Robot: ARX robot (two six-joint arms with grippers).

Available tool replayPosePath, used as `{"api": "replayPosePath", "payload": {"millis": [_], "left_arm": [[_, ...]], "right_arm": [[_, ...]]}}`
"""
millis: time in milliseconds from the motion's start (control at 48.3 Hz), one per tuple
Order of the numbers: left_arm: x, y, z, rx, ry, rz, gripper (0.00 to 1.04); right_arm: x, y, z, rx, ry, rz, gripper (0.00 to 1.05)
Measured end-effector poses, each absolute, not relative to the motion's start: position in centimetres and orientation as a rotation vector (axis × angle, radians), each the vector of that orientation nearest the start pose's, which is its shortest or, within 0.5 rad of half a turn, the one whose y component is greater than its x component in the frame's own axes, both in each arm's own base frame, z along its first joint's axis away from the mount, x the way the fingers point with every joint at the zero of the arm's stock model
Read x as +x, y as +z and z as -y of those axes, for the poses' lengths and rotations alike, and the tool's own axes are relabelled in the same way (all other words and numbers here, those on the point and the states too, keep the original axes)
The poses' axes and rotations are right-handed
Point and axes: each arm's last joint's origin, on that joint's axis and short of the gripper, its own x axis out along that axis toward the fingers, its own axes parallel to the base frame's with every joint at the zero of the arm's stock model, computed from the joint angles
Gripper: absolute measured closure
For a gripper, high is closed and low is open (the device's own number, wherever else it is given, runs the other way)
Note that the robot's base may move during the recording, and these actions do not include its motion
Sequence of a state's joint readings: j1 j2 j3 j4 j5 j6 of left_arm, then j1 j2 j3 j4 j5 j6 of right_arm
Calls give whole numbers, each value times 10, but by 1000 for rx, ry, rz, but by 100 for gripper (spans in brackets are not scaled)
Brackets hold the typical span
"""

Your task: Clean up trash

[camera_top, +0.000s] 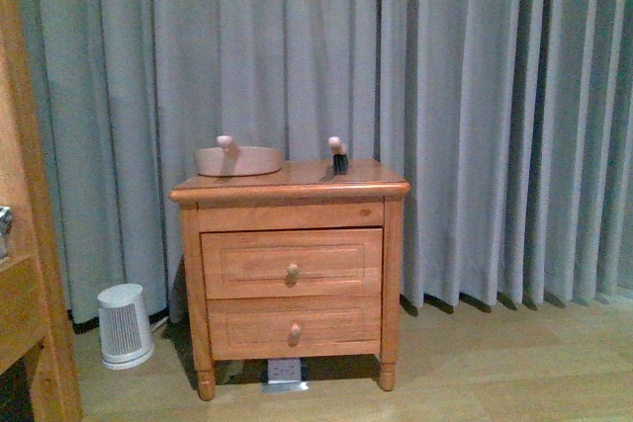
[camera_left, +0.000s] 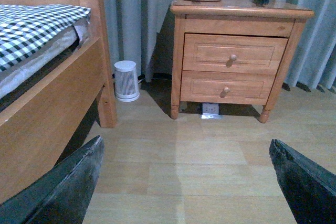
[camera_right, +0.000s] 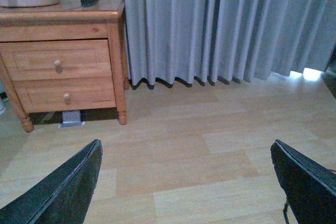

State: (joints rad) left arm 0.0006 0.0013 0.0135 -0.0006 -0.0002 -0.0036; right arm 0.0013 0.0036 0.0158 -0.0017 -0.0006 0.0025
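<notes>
Nearest the lenses: dark fingers [camera_left: 73, 187] of the left claw [camera_left: 185, 141], spread wide above the floor [camera_left: 189, 177], nothing between them. Right claw [camera_right: 185, 142] likewise: fingers [camera_right: 304, 177] far apart, empty, bare boards beneath.

Front view, left to right:

- Left edge: wooden bed frame [camera_top: 30, 195], running the full height of the frame. The left wrist view shows the bed's black-and-white checked cover [camera_left: 31, 30].
- Lower left: small white ribbed unit [camera_top: 125, 325] standing on the floor, near the nightstand's left leg but apart from it. Possibly a heater; too small to be sure.
- Centre: wooden nightstand [camera_top: 292, 207] with two drawers, both closed, one knob each.
- On its top, left side: pale pink dustpan [camera_top: 237, 160], handle sticking up.
- On its top, right side: brush [camera_top: 338, 157], dark bristles down on the wood, pink-tipped handle tilted upward. Dustpan and brush are apart, not touching.
- Bottom centre: white socket block [camera_top: 285, 373] lying on the floor under the nightstand, between its front legs.
- Background, full width: grey-blue pleated curtain [camera_top: 495, 96] hanging to the floor behind the nightstand.
- Lower right: light wood boards.

Trash wad: its location cannot be told from any of the three views.
</notes>
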Motion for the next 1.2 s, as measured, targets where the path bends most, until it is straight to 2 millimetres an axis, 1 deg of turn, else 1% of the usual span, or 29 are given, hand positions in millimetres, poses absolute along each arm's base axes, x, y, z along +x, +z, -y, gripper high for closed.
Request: {"api": "replayPosePath", "payload": {"millis": [1201], "left_arm": [[97,168,0,-4,0,10,8]], "right_arm": [[97,169,0,2,2,11,8]]}}
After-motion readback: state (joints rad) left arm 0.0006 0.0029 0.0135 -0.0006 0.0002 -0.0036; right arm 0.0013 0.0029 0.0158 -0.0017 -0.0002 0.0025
